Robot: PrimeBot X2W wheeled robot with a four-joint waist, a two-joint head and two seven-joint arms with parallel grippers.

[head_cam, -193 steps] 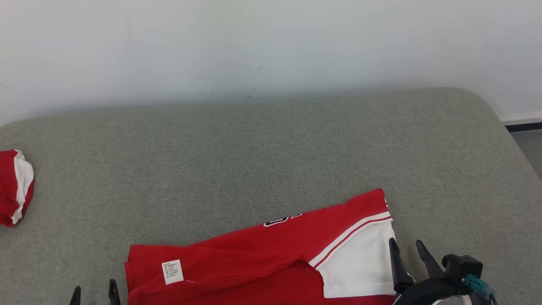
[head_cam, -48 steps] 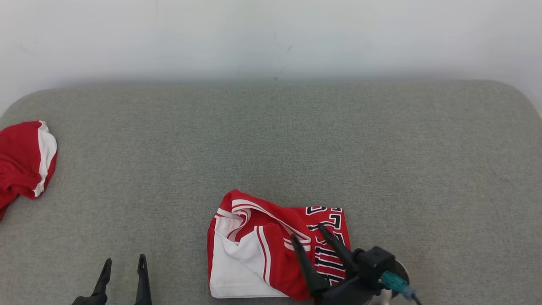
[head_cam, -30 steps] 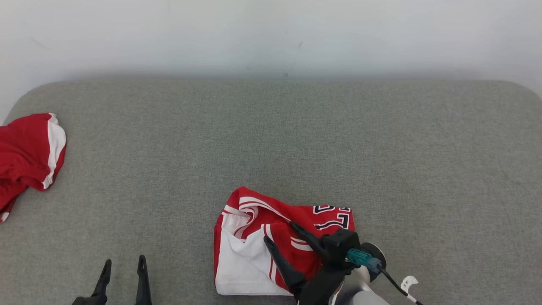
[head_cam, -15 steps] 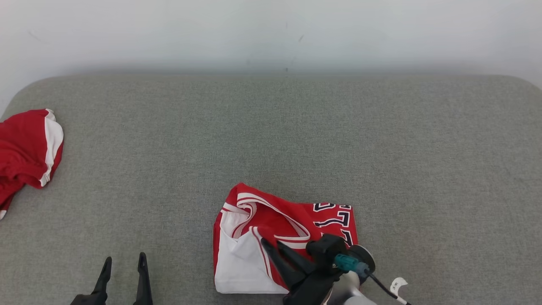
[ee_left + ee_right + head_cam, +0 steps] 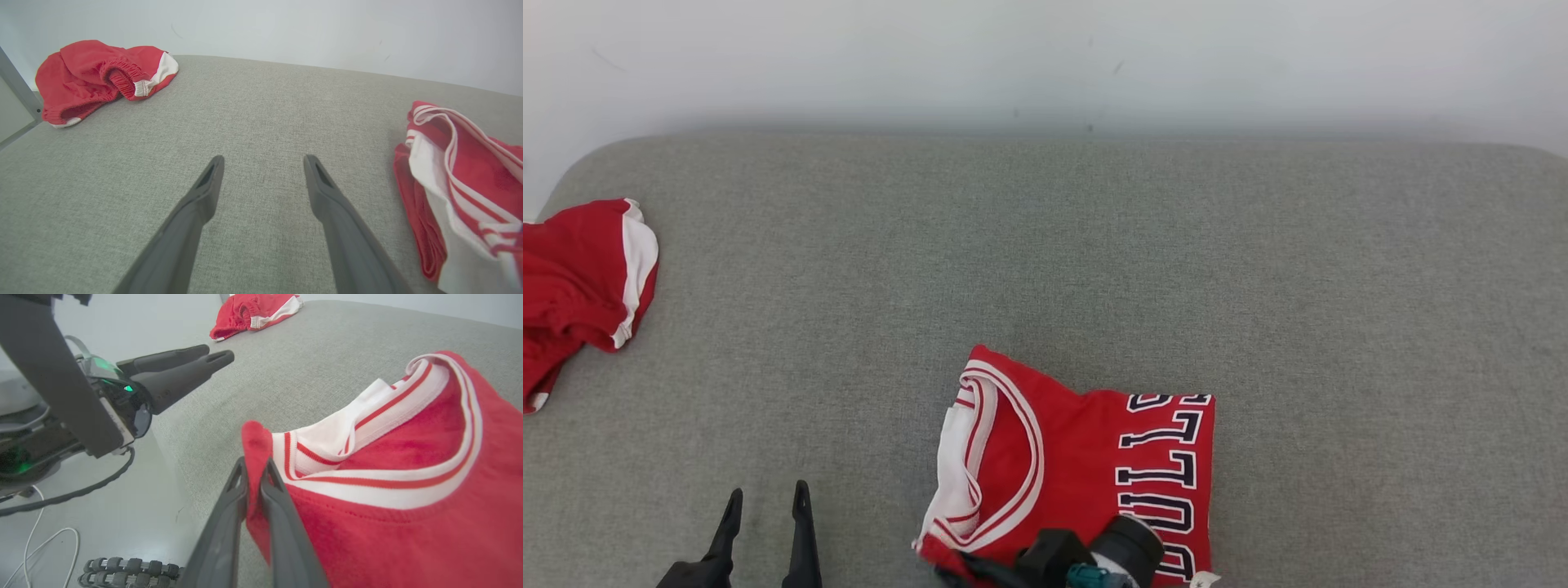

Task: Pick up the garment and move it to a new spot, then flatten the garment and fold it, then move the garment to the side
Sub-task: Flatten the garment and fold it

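Observation:
The garment (image 5: 1078,457), a red jersey with white trim and dark lettering, lies folded on the grey cushion (image 5: 1094,245) near its front edge. My right gripper (image 5: 254,467) is shut on a red fold at the garment's (image 5: 408,457) near left corner, by the neckline. In the head view its dark wrist and part of its fingers show, at the bottom edge over the jersey's near part. My left gripper (image 5: 768,498) stands open over bare cushion, left of the garment (image 5: 461,183). Nothing is between its fingers (image 5: 204,192).
A second red and white garment (image 5: 580,278) lies bunched at the cushion's far left edge. A white wall runs behind the cushion. In the right wrist view, pale floor with cables (image 5: 49,539) lies beyond the cushion's front edge.
My right gripper has shut on the garment's near left corner and drawn back toward the front edge. The jersey now lies flatter, with its lettering showing. The left gripper has stayed put.

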